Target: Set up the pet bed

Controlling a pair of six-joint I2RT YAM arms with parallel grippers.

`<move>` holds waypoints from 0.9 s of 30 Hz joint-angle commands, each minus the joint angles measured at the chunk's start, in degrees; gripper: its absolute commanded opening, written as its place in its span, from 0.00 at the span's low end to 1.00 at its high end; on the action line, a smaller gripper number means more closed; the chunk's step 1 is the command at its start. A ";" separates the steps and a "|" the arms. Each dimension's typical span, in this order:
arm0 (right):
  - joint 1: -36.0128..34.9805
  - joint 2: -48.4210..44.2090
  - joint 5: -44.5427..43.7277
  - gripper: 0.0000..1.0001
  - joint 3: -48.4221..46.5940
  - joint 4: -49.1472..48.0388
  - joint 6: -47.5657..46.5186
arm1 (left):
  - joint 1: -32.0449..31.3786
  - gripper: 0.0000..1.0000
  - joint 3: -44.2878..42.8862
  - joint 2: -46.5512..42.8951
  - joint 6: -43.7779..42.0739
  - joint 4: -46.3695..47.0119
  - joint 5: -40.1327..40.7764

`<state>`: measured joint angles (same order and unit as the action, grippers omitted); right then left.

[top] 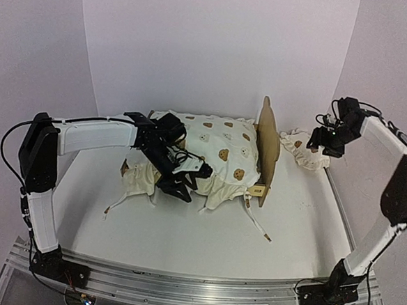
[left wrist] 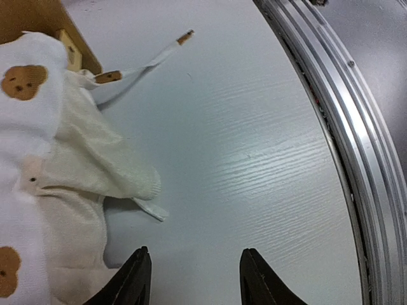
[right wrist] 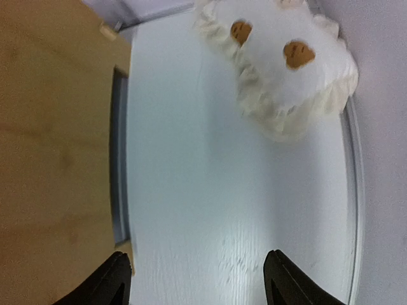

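At frame centre we find the pet bed [top: 267,146], cushion [top: 221,150] heaped on it; our left gripper [left wrist: 194,270] at its lower-left edge and right gripper [right wrist: 197,273] at far right both hang with jaws apart.

The large cream bear-print cushion [top: 217,150] is hiding most of the light-wood pet bed [top: 268,139] beside the left gripper [top: 179,187]. Left of the right gripper [right wrist: 197,279], its headboard [right wrist: 57,127] is running blurred past the edge.
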<state>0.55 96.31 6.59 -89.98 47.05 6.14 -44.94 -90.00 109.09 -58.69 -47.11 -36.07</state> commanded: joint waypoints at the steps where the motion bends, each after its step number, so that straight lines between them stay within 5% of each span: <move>1: 2.35 21.71 -9.75 0.73 -21.50 0.02 -3.37 | 3.02 0.50 -6.39 -4.62 15.09 1.94 1.28; 7: 5.18 48.23 -16.09 0.73 -50.19 -4.97 -7.86 | 7.17 0.56 -10.65 -4.95 25.80 7.37 7.23; 11: 5.81 52.94 -17.24 0.72 -43.97 -21.28 -10.67 | 10.34 0.61 -12.34 -4.15 29.14 10.27 11.97; 14: 5.95 55.58 -15.69 0.51 -41.64 -23.25 -9.68 | 12.53 0.63 -13.85 -2.85 30.87 11.81 14.84; 16: 5.91 54.70 -15.20 0.23 -38.09 -22.79 -8.34 | 13.78 0.64 -15.53 -1.59 32.91 12.99 17.47; 19: 5.95 49.60 -14.38 0.00 -34.33 -22.80 -6.64 | 15.97 0.66 -18.22 0.02 36.88 14.64 20.14; 27: 2.74 25.31 -13.40 0.00 -29.76 -23.23 4.52 | 22.04 0.69 -15.52 1.37 46.21 18.78 22.61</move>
<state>6.19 138.67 -7.41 -120.19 24.99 5.31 -25.53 -106.22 109.55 -19.67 -32.23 -16.69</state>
